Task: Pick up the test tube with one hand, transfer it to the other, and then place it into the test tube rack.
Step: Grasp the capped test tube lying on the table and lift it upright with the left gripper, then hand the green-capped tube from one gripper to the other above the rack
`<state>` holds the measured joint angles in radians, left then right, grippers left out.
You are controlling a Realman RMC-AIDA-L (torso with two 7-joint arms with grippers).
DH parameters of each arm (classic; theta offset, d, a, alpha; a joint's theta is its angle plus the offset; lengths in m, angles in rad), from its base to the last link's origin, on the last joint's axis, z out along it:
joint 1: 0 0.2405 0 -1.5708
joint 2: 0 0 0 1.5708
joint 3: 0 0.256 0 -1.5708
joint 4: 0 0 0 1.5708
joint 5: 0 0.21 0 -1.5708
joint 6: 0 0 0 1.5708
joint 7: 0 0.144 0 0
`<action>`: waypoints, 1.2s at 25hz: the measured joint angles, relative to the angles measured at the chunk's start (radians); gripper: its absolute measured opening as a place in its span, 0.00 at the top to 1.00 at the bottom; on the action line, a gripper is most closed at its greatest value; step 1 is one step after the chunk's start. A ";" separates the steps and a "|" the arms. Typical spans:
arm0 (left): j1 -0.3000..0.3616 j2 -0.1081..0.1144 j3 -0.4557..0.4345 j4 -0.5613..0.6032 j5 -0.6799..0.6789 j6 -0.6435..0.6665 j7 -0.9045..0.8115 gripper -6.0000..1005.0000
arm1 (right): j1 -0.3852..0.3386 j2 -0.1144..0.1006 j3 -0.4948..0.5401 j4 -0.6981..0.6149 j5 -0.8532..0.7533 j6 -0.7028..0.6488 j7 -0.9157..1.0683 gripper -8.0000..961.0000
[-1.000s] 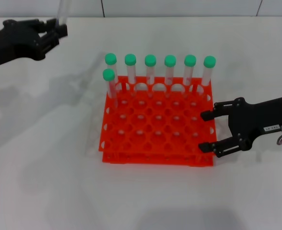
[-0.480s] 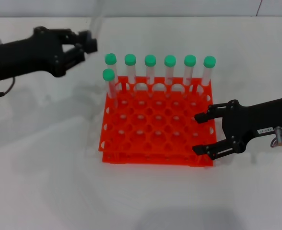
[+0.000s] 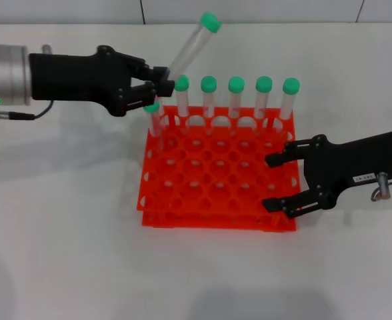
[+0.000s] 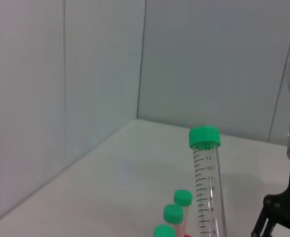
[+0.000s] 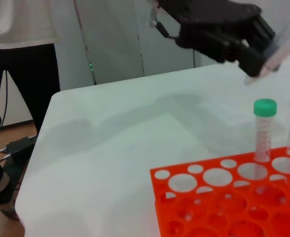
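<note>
The lower end of the test tube [image 3: 191, 45] is hidden between the fingers of the left gripper [image 3: 157, 85], which are closed on it; only the slanted upper length and the green cap are seen in the head view, rising up and away from the fingertips above the back-left corner of the test tube rack [image 3: 216, 175]. One green-capped tube [image 3: 152, 115] standing in the rack is partly covered by those same fingers.

In the left wrist view the fingers are not shown at all; the test tube [image 4: 206, 182] is cut off at the picture's edge, its printed graduations being legible there only. Three green caps [image 4: 173, 213] are seen beyond it, and a dark shape at the edge is probably part of the right gripper.

The right gripper [image 3: 273, 183] is held over the rack's right edge with its fingers spread wide and nothing between them. Its own fingers are not seen in the right wrist view, where the left gripper [image 5: 256, 59] appears far off, above the rack [image 5: 224, 202], with the blurred tube [image 5: 282, 45] running out of the picture.
</note>
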<state>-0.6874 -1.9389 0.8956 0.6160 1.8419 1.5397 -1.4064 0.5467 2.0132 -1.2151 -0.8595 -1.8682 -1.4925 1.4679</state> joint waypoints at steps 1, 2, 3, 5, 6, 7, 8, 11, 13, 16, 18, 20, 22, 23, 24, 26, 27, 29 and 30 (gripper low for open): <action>-0.014 0.003 0.001 -0.019 0.013 -0.003 0.003 0.80 | 0.001 0.001 -0.001 -0.002 0.002 0.000 0.000 0.17; -0.025 0.004 0.001 -0.032 0.024 -0.007 0.005 0.80 | 0.002 0.002 -0.002 -0.005 0.006 0.000 0.000 0.17; -0.036 0.004 0.003 -0.042 0.036 -0.011 0.007 0.80 | 0.002 0.002 -0.002 -0.005 0.006 0.000 0.000 0.17; -0.062 -0.003 0.004 -0.055 0.079 -0.023 0.010 0.80 | 0.002 0.002 -0.003 -0.006 0.014 -0.002 0.000 0.17; -0.076 -0.010 0.005 -0.061 0.105 -0.026 0.010 0.80 | 0.002 0.002 -0.003 -0.006 0.015 -0.003 0.000 0.17; -0.083 -0.013 0.005 -0.064 0.117 -0.027 0.010 0.80 | 0.002 0.002 -0.003 -0.006 0.015 -0.003 0.000 0.17; -0.094 -0.017 0.005 -0.071 0.143 -0.029 0.011 0.80 | 0.002 0.002 -0.003 -0.007 0.015 -0.004 0.001 0.17; -0.110 -0.028 0.005 -0.087 0.175 -0.040 0.018 0.80 | 0.002 0.002 -0.004 -0.007 0.015 -0.007 0.002 0.17; -0.111 -0.038 0.005 -0.091 0.183 -0.049 0.024 0.80 | 0.002 0.002 -0.002 -0.007 0.015 -0.008 0.002 0.17; -0.108 -0.052 0.007 -0.091 0.189 -0.055 0.036 0.80 | 0.003 0.001 0.002 -0.008 0.015 -0.008 0.003 0.17; -0.106 -0.057 0.007 -0.092 0.195 -0.058 0.040 0.80 | 0.004 0.000 0.003 -0.008 0.015 -0.008 0.004 0.17; -0.103 -0.063 0.008 -0.095 0.200 -0.070 0.041 0.80 | 0.005 0.000 0.003 -0.009 0.015 -0.009 0.006 0.17; -0.099 -0.068 0.008 -0.098 0.202 -0.082 0.043 0.80 | 0.006 -0.002 0.004 -0.009 0.015 -0.009 0.007 0.17; -0.097 -0.070 0.008 -0.098 0.203 -0.086 0.047 0.80 | 0.006 -0.002 0.005 -0.009 0.016 -0.009 0.007 0.18; -0.093 -0.071 0.008 -0.098 0.204 -0.089 0.055 0.80 | 0.006 -0.003 0.005 -0.009 0.017 -0.009 0.008 0.18; -0.088 -0.073 0.008 -0.099 0.203 -0.092 0.071 0.80 | 0.008 -0.003 0.006 -0.009 0.021 -0.009 0.009 0.18; -0.087 -0.073 0.007 -0.099 0.201 -0.093 0.076 0.80 | 0.009 -0.003 0.006 -0.009 0.024 -0.009 0.009 0.18; -0.083 -0.076 0.005 -0.099 0.198 -0.093 0.087 0.80 | 0.009 -0.003 0.007 -0.009 0.030 -0.009 0.011 0.18; -0.081 -0.078 0.004 -0.099 0.196 -0.093 0.096 0.80 | 0.010 -0.003 0.007 -0.009 0.036 -0.009 0.011 0.18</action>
<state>-0.7683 -2.0169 0.9000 0.5169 2.0382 1.4464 -1.3106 0.5564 2.0100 -1.2080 -0.8683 -1.8318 -1.5015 1.4787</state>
